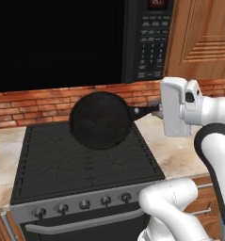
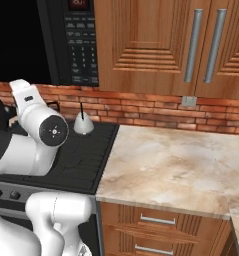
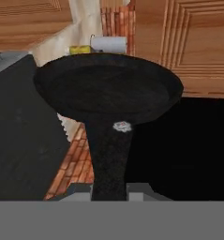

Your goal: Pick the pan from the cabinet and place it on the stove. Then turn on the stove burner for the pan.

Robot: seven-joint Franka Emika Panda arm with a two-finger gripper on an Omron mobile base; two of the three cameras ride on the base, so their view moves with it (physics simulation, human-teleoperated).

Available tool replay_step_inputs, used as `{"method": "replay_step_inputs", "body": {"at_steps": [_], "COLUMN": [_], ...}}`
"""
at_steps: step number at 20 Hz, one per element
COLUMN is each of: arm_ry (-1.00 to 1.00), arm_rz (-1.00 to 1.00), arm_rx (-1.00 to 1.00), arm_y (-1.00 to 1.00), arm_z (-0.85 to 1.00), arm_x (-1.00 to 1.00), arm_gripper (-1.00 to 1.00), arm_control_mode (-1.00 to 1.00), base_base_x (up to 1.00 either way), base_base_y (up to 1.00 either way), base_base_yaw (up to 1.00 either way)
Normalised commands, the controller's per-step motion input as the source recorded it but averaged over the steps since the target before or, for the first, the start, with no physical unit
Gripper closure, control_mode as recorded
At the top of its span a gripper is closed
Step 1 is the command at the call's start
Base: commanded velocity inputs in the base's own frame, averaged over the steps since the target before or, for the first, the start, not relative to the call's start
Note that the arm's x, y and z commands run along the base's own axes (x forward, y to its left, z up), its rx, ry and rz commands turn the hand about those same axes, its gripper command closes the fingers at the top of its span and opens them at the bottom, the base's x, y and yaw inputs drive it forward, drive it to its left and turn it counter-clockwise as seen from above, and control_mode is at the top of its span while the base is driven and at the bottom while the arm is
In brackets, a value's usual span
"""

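Pan (image 1: 100,120) handle clamped in the hand (image 3: 109,192) above stove (image 1: 85,162)

one pan (image 1: 100,120), one stove (image 1: 85,164) with five knobs (image 1: 84,204), one microwave (image 1: 147,37), one kettle (image 2: 83,123), two cabinet bar handles (image 2: 193,46) and two drawer pulls (image 2: 156,220) are counted.

microwave (image 1: 149,40): above range | kettle (image 2: 83,124): on cooktop | countertop (image 2: 181,165): marbled
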Motion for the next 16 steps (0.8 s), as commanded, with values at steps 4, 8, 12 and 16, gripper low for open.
{"method": "replay_step_inputs", "body": {"at_steps": [4,8,12,16], "arm_ry": [0.19,0.28,0.29,0.26], "arm_rz": [-0.07,-0.10,-0.11,-0.10], "arm_rx": [-0.01,0.00,0.00,0.00], "arm_y": [0.50,0.44,0.25,0.13], "arm_z": [-0.57,-0.69,-0.64,-0.52], "arm_x": [0.00,0.00,0.00,0.07], "arm_gripper": [1.00,1.00,1.00,1.00], "arm_control_mode": [-1.00,-1.00,-1.00,-1.00], "base_base_x": [0.00,0.00,0.00,0.00], "base_base_y": [0.00,0.00,0.00,0.00], "base_base_yaw": [0.00,0.00,0.00,0.00]}}
